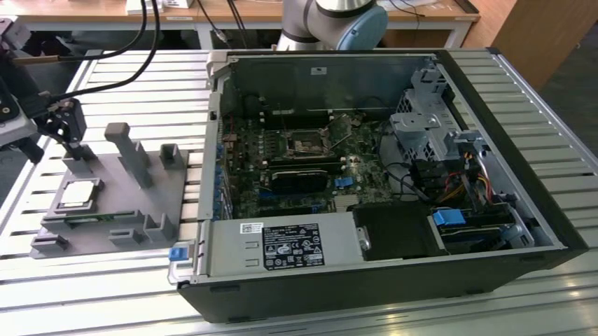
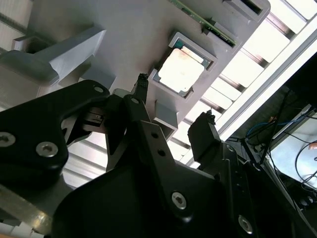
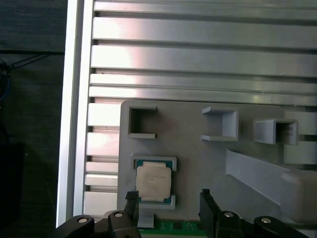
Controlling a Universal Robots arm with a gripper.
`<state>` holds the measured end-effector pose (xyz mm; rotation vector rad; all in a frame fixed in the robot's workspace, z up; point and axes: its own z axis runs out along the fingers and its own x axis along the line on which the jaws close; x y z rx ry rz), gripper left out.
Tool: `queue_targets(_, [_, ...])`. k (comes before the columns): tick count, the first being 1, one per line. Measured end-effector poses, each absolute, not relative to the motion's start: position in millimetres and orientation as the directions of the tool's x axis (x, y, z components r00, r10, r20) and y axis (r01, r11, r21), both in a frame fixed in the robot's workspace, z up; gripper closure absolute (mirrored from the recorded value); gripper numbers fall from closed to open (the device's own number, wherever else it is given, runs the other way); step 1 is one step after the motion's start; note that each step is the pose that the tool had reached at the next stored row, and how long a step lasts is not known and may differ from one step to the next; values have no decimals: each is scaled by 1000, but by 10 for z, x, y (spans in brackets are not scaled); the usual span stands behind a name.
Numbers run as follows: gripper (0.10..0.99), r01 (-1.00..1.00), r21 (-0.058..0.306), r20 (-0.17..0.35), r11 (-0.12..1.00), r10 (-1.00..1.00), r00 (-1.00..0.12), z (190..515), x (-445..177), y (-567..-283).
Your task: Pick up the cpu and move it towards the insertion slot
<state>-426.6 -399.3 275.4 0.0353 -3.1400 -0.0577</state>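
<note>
text: none legible | white label [image 1: 291, 246] on power supply [image 1: 227, 253]: print unreadable

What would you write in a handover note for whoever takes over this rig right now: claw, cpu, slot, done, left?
Claw: open, empty, hovering just above the grey fixture.
Cpu: flat in its recess on that fixture, not gripped.
Insertion slot: on the board inside the open computer case.
Done: claw positioned over the cpu.
Left: grasp, lift, carry towards the slot.

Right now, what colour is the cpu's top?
The cpu has a silvery-white top with a thin greenish rim. It shows clearest in the first wrist view.
</note>
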Motion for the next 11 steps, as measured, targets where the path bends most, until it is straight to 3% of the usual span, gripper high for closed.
queue_targets(11, [482,-23,37,0,999,-23,-1000,2726,-4267,-3993])
